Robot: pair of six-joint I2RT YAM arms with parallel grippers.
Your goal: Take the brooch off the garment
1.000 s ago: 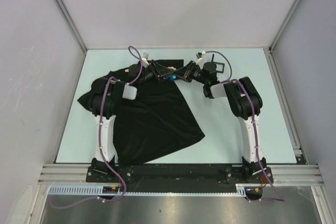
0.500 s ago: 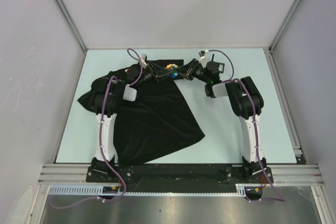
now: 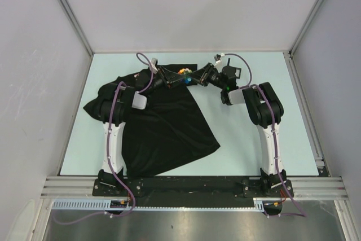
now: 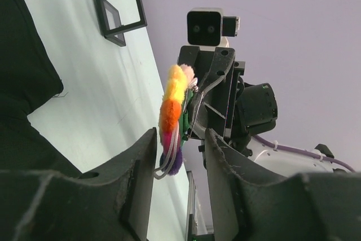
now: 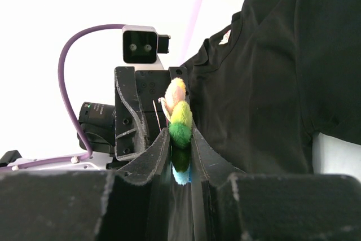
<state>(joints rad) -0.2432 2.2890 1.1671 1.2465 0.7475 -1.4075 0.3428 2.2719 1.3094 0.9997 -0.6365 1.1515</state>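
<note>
The brooch (image 5: 180, 128), a fuzzy ring of many-coloured tufts with a thin metal pin, is pinched in my right gripper (image 5: 180, 137), which is shut on it. In the top view the brooch (image 3: 182, 73) hangs over the garment's (image 3: 169, 122) far edge. My left gripper (image 4: 180, 139) is open and faces the brooch (image 4: 171, 111), whose lower edge sits between its fingertips without a grip. The black T-shirt (image 5: 271, 83) lies behind, its pinkish neck label (image 5: 225, 36) showing. No cloth hangs from the brooch.
A small black square frame (image 3: 237, 73) lies on the pale table (image 3: 254, 139) just right of the right wrist; it also shows in the left wrist view (image 4: 121, 12). Grey enclosure walls (image 3: 186, 9) stand round the table.
The right gripper has lifted the brooch up and toward the far edge, off the shirt. Over the last half second almost nothing has moved.
</note>
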